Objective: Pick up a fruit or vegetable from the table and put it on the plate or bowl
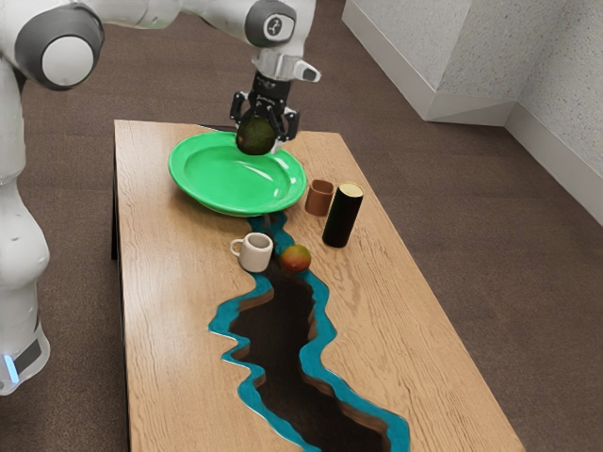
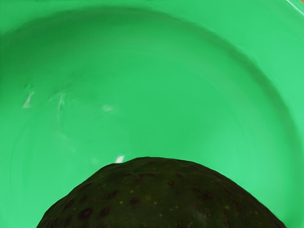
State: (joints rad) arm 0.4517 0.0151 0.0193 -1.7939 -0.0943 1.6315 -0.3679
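The avocado (image 1: 255, 136) is dark green, almost black, with a pebbled skin flecked by small reddish and pale spots (image 2: 161, 197). It hangs in the air with the gripper (image 1: 263, 128) clasping it between its fingers from two sides. It is over the plate (image 1: 226, 181) on the side away from the arm's base, with the basin directly beneath it. The plate is bright green, glossy, round and shallow (image 2: 142, 80) with a raised rim. It lies flat and right way up near the far end of the wooden surface (image 1: 160, 311).
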